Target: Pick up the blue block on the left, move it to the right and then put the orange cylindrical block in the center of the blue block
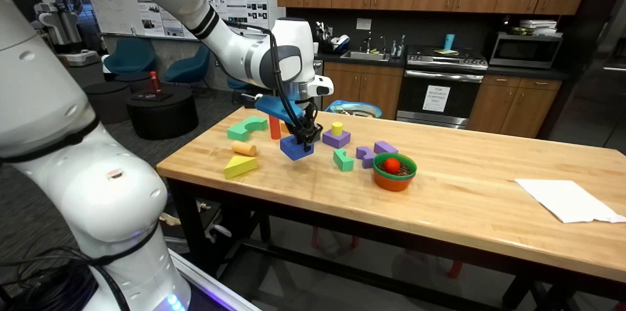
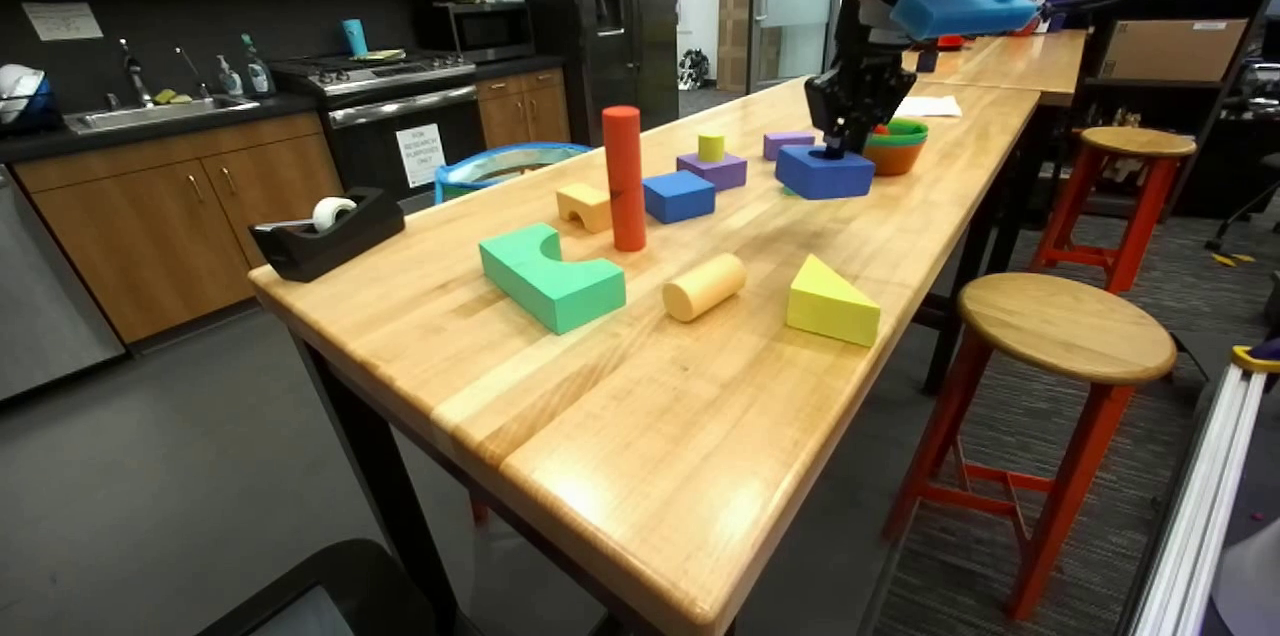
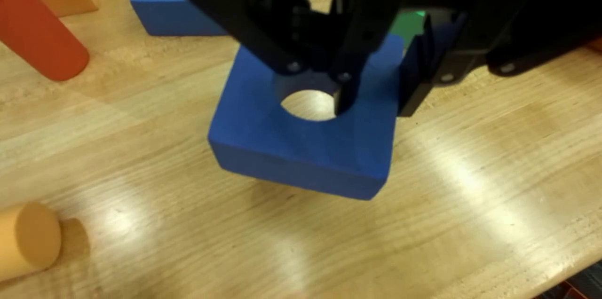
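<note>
The dark blue block with a round hole shows in both exterior views and in the wrist view. My gripper is shut on one wall of it: one finger is inside the hole, the other is against the block's outer side. The gripper also shows in both exterior views. The block hangs a little above the table, slightly tilted. The slim orange-red cylinder stands upright on the table in both exterior views, and its lower part shows in the wrist view.
A second blue block lies beside the cylinder. A green arch, tan cylinder and yellow wedge lie nearby. A purple block bears a yellow cylinder. A green block and bowls stand beyond the held block.
</note>
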Motion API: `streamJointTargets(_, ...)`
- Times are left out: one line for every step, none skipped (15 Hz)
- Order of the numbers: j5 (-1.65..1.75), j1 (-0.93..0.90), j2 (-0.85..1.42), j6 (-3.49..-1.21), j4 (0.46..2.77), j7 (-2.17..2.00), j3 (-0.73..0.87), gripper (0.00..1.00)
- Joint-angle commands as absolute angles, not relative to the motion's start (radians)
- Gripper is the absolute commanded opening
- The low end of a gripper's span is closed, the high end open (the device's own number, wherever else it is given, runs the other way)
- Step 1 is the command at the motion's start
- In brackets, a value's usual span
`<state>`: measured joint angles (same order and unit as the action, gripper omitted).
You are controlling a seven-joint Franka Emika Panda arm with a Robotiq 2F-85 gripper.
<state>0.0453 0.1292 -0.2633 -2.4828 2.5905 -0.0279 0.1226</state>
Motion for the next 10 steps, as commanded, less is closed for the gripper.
streamJointTargets(0.079,0.136,-0.220,-2.480,2.563,-0.038,0.106,0.56)
streamJointTargets(0.082,0.135,-0.215,-2.483,2.561,-0.037,0.105,0.61)
streamJointTargets(0.081,0.133,-0.212,-2.483,2.560,-0.035,0.105,0.67)
streamJointTargets(0.081,0.133,-0.208,-2.484,2.557,-0.035,0.104,0.74)
streamJointTargets(0.079,0.132,-0.206,-2.486,2.557,-0.034,0.103,0.80)
streamJointTargets(0.079,0.131,-0.208,-2.488,2.559,-0.034,0.102,0.88)
streamJointTargets(0.080,0.127,-0.220,-2.492,2.568,-0.033,0.098,0.94)
streamJointTargets(0.077,0.122,-0.230,-2.494,2.576,-0.030,0.093,0.99)
streamJointTargets(0.079,0.117,-0.243,-2.498,2.584,-0.028,0.087,1.00)
streamJointTargets(0.089,0.110,-0.256,-2.504,2.595,-0.030,0.075,1.00)
